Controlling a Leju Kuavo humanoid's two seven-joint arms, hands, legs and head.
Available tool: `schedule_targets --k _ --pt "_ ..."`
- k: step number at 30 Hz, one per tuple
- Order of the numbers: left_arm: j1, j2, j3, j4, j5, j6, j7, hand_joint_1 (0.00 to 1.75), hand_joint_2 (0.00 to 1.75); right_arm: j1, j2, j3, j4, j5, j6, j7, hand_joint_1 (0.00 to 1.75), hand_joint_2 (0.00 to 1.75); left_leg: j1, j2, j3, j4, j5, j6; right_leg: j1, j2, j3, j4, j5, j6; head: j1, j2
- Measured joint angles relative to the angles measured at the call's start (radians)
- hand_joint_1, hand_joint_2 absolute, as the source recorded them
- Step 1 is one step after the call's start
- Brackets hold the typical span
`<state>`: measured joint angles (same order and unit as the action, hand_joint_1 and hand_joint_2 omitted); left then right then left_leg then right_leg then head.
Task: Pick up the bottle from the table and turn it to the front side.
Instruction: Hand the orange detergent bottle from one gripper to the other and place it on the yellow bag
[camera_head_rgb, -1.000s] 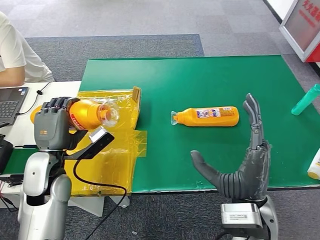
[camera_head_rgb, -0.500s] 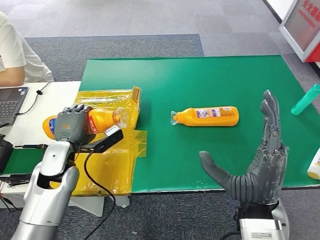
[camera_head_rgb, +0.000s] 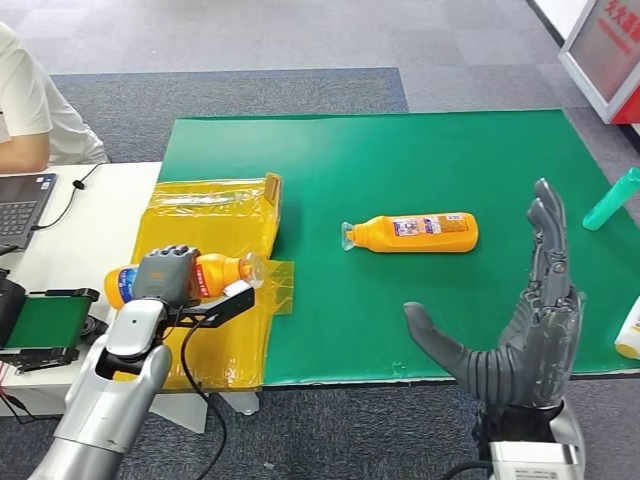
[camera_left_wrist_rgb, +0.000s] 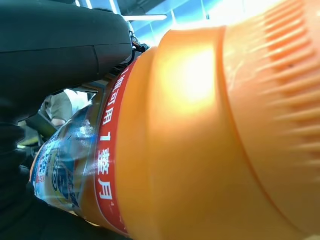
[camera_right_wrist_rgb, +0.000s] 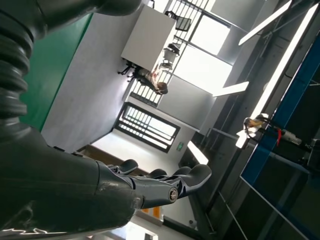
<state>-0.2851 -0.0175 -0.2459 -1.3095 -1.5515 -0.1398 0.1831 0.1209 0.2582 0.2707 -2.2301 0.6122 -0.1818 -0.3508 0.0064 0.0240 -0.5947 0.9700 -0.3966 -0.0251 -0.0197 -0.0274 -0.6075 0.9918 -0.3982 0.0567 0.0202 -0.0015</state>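
My left hand (camera_head_rgb: 164, 277) grips an orange bottle (camera_head_rgb: 219, 272) on its side, low over the yellow plastic sheet (camera_head_rgb: 226, 215) at the table's left, clear cap pointing right. Up close, the left wrist view shows that bottle (camera_left_wrist_rgb: 211, 140) with its red and blue label under my dark fingers (camera_left_wrist_rgb: 64, 45). A second orange bottle (camera_head_rgb: 413, 233) lies on the green mat (camera_head_rgb: 423, 150), cap to the left. My right hand (camera_head_rgb: 521, 330) is held up near the table's front edge, fingers spread, holding nothing; its fingers (camera_right_wrist_rgb: 162, 187) show against the ceiling in the right wrist view.
A person in a white shirt (camera_head_rgb: 30, 110) sits at the far left by a laptop (camera_head_rgb: 23, 205). A teal bottle (camera_head_rgb: 613, 200) and a pale bottle (camera_head_rgb: 630, 335) lie at the mat's right edge. A dark device (camera_head_rgb: 45, 320) sits at the left front.
My left hand has carried its bottle almost straight down, to low over the sheet. My right hand rose and shifted slightly right.
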Motion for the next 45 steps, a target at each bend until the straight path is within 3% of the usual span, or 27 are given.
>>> schedule_targets --k 19,36,40,45 --pt "0.006 0.019 -0.019 0.044 0.000 0.030 0.065 1.75 1.75 0.010 -0.001 -0.038 0.000 -0.010 0.009 -0.009 0.00 1.75 0.000 0.000 0.000 0.000 0.000 0.000 0.000 0.000 0.000 0.000 0.000 0.000 0.000 0.000" --pt "-0.068 0.045 -0.175 0.046 0.000 0.057 0.062 1.75 1.75 0.018 -0.005 -0.038 -0.023 -0.025 0.014 -0.066 0.00 1.75 0.000 0.000 0.000 0.000 0.001 0.000 0.000 0.000 0.000 0.000 0.000 0.000 0.000 0.000" --pt "-0.083 0.052 -0.190 0.058 0.000 0.060 0.053 0.00 1.75 0.010 -0.011 -0.037 -0.040 -0.031 0.006 -0.068 0.00 1.75 0.000 0.000 0.000 0.000 0.001 0.000 0.000 0.000 0.000 0.000 0.000 0.000 0.000 0.000" --pt "-0.082 0.049 -0.193 0.073 0.000 0.058 0.043 0.00 1.75 0.010 -0.017 -0.037 -0.063 -0.034 0.000 -0.070 0.00 1.75 0.000 0.000 0.000 0.000 0.001 0.000 0.000 0.000 0.000 0.000 0.000 0.000 0.000 0.000"
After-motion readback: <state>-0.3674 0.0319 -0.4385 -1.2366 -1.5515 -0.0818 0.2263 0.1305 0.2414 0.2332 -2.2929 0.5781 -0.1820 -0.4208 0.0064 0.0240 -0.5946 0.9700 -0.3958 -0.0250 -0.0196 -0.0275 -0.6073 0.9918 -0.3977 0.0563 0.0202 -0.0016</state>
